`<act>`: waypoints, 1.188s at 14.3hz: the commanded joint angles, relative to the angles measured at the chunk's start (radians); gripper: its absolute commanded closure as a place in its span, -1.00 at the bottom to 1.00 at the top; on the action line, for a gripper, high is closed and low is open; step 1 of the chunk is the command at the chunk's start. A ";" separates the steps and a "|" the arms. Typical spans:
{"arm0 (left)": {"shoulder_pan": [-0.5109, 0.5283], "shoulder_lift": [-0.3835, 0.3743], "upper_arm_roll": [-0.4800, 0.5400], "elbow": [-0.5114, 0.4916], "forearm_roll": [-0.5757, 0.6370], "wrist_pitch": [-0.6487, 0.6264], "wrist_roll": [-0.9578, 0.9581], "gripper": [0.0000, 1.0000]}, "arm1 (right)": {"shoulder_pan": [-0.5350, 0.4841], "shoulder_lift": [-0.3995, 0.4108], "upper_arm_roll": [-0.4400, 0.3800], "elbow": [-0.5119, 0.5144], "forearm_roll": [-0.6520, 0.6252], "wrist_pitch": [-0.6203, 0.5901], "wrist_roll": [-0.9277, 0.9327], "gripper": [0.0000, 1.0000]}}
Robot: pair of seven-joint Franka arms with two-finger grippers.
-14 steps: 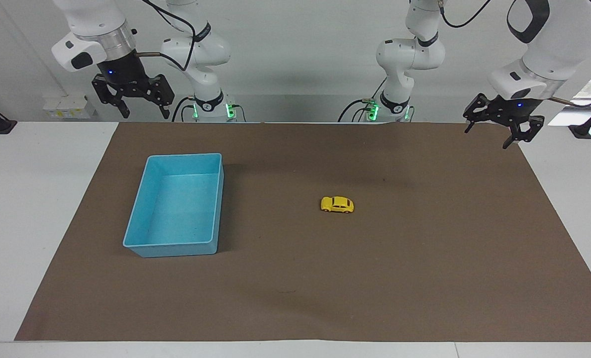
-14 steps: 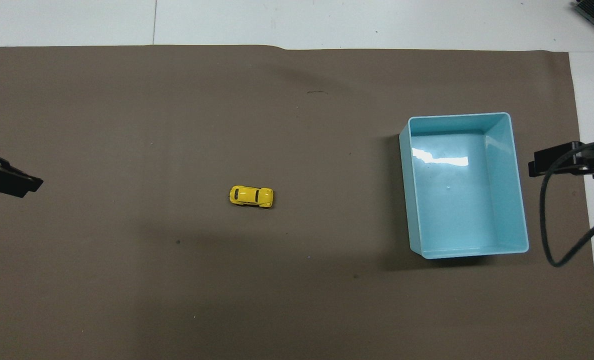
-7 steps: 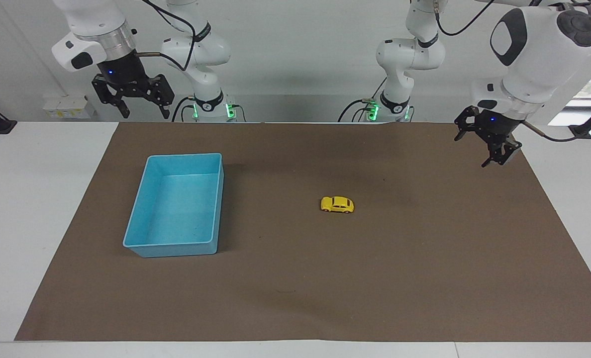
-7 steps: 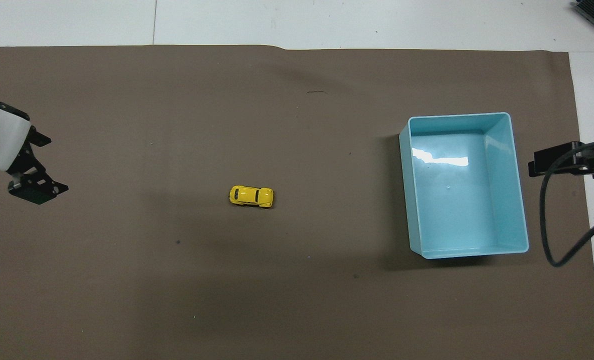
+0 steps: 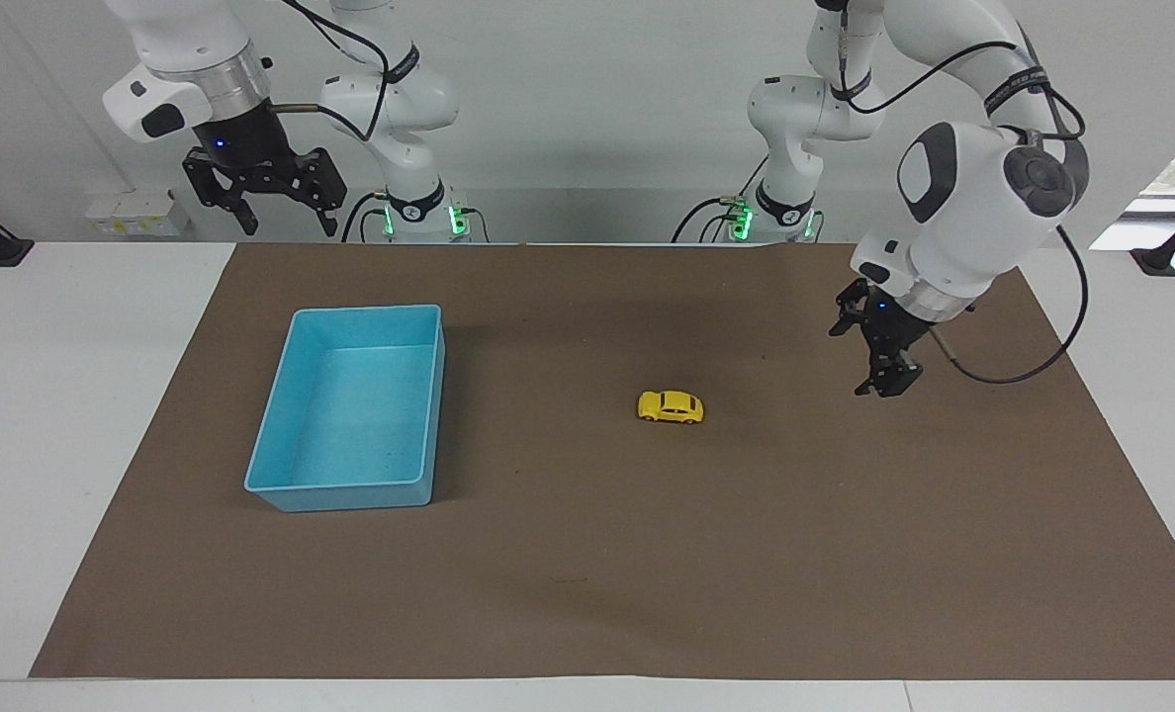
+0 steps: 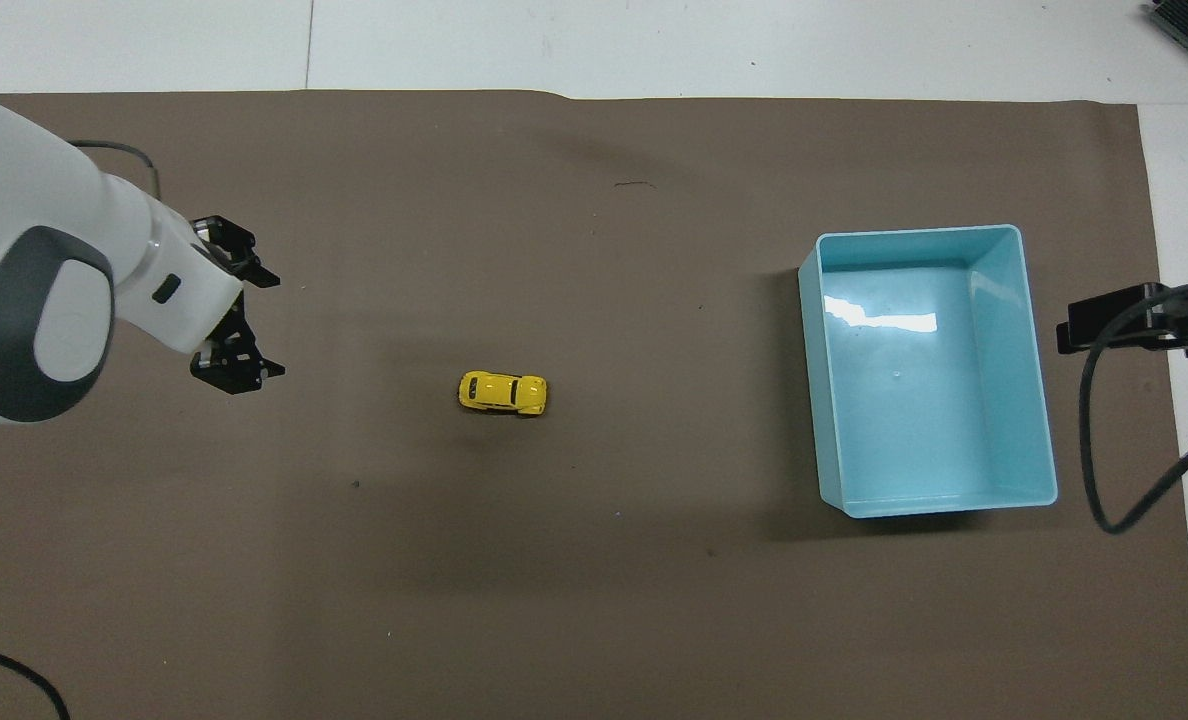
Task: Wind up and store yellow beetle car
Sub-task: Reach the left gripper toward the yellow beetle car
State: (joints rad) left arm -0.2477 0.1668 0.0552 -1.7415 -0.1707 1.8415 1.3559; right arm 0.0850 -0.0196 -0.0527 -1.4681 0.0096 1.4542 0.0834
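The yellow beetle car point(image 5: 670, 406) point(image 6: 502, 393) stands on its wheels near the middle of the brown mat, with nothing touching it. My left gripper point(image 5: 850, 360) point(image 6: 274, 327) hangs open and empty well above the mat, a clear gap away from the car toward the left arm's end of the table. The blue bin point(image 5: 370, 309) point(image 6: 914, 231) is empty and sits toward the right arm's end. My right gripper point(image 5: 289, 227) waits high up and open at that end; only its tip point(image 6: 1104, 325) shows in the overhead view.
The brown mat point(image 5: 647, 574) point(image 6: 594, 600) covers most of the white table point(image 5: 73, 396). A black cable point(image 6: 1094, 480) loops down beside the bin at the right arm's end.
The left arm has swung in from the table's end over the mat toward the car and come lower, its gripper still open. The right arm, car and bin have not moved.
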 commanded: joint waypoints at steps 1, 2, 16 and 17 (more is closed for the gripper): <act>-0.085 0.010 0.017 -0.068 -0.023 0.102 0.017 -1.00 | -0.007 -0.010 0.001 -0.006 0.016 0.000 0.012 -1.00; -0.105 0.005 0.017 -0.107 -0.023 0.146 0.005 -1.00 | -0.007 -0.010 0.001 -0.006 0.018 0.000 0.012 -1.00; -0.331 0.046 0.017 -0.266 -0.024 0.453 -0.208 -1.00 | -0.007 -0.010 0.001 -0.006 0.016 0.000 0.012 -1.00; -0.340 0.056 0.017 -0.276 -0.024 0.473 -0.218 -1.00 | -0.007 -0.010 0.001 -0.006 0.016 0.000 0.012 -1.00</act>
State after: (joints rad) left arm -0.5568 0.2210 0.0523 -1.9797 -0.1796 2.2604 1.1525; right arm 0.0850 -0.0196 -0.0527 -1.4681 0.0096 1.4542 0.0834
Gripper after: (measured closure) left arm 0.000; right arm 0.000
